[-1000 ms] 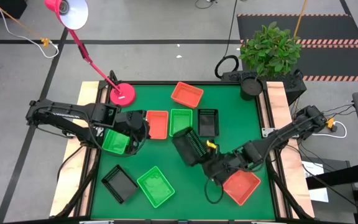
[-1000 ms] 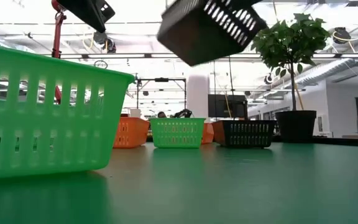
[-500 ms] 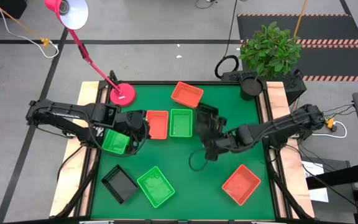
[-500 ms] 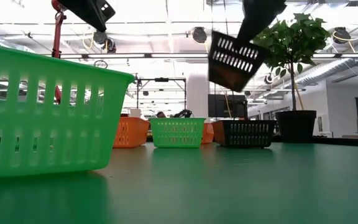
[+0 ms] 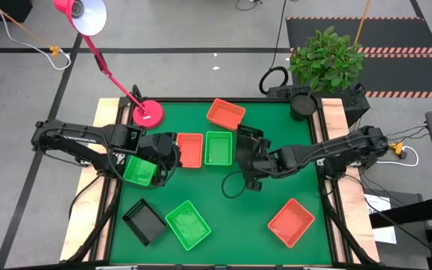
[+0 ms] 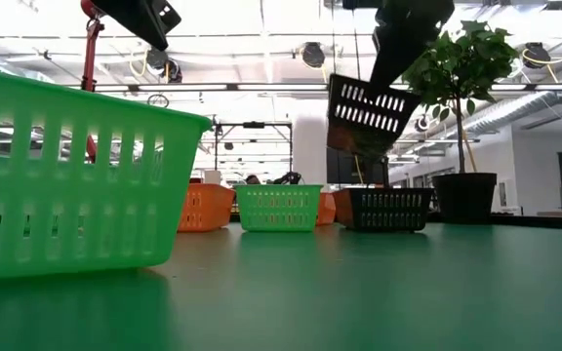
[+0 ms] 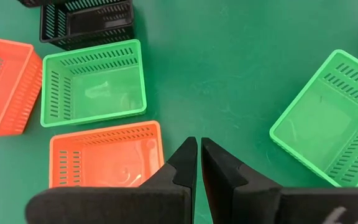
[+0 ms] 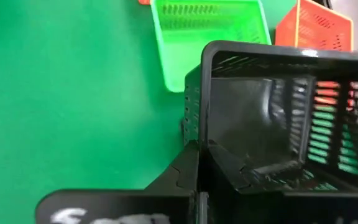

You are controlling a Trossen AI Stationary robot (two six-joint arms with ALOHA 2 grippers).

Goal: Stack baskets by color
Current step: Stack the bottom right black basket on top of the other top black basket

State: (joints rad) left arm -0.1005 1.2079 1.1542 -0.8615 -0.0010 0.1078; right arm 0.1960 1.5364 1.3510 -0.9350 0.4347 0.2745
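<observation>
One black basket (image 6: 367, 107) hangs tilted, pinched by its wall in the right gripper (image 5: 250, 154), so it could slip and miss the other black basket (image 6: 388, 209) below.

The right gripper (image 5: 247, 150) holds a basket (image 6: 367, 109) above another basket (image 6: 388, 209), right of two side-by-side baskets (image 5: 204, 148).

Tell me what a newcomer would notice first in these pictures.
First, the right gripper, shut on a black basket and holding it tilted in the air above another black basket on the green table. Next, the orange-red and green baskets scattered over the mat, with the left gripper shut and empty above the table's left side.
</observation>
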